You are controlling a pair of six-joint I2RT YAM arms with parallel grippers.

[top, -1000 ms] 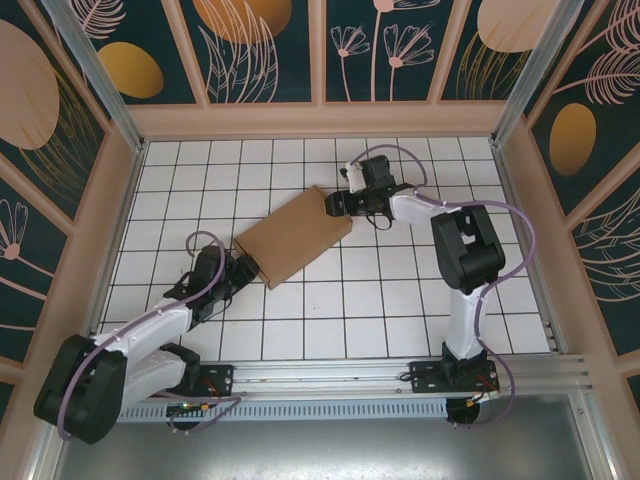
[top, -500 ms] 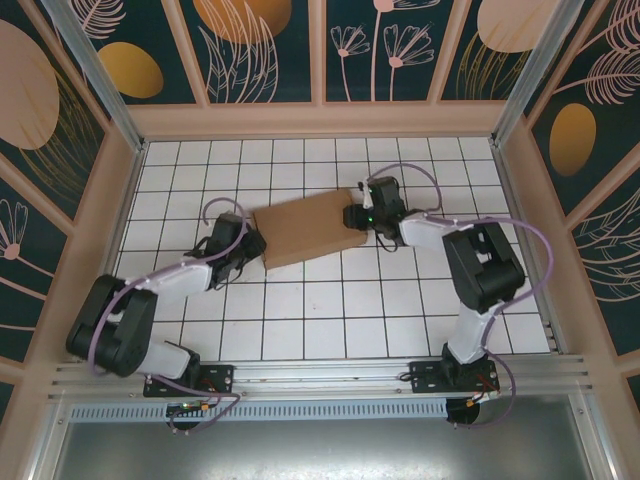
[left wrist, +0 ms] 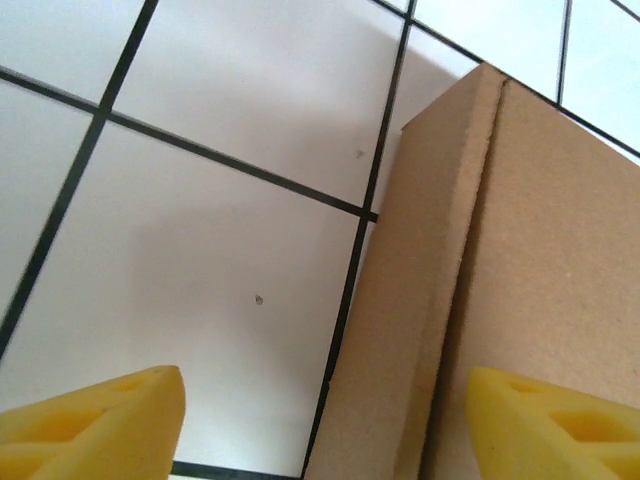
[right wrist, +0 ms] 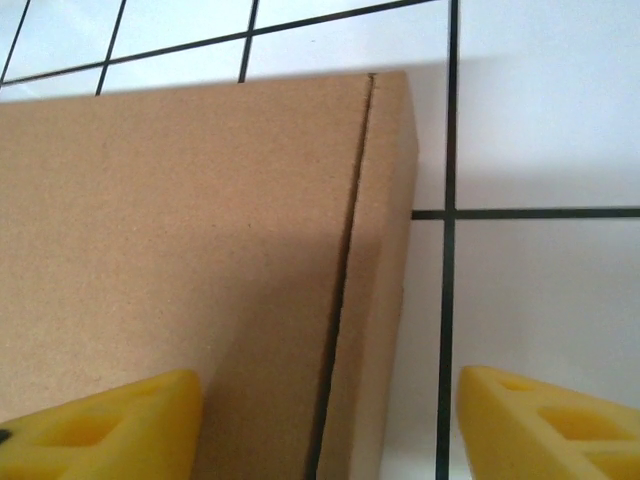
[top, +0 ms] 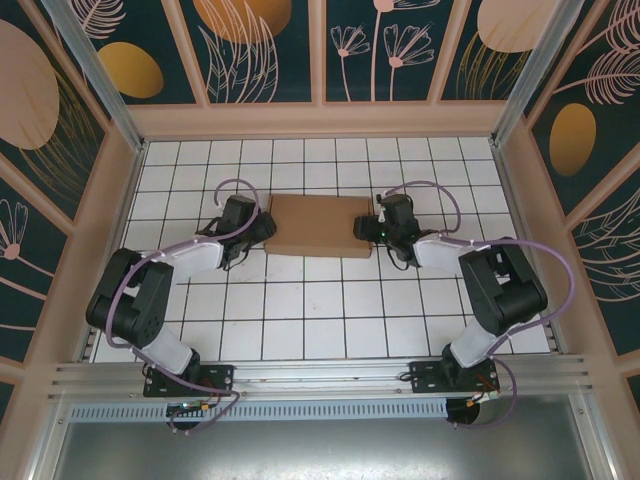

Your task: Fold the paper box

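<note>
Brown box (top: 318,224) lies closed at centre frame; left pincer (top: 263,229) and right pincer (top: 362,228) flank its ends, both spread apart.

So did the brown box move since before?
Yes. The paper box has turned: it lay slanted across the white tiles, and now its edges run straight along the tile lines.

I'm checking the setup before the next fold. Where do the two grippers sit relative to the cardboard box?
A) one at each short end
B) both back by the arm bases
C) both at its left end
A: the left gripper is at the left end of the box and the right gripper at its right end.
</note>
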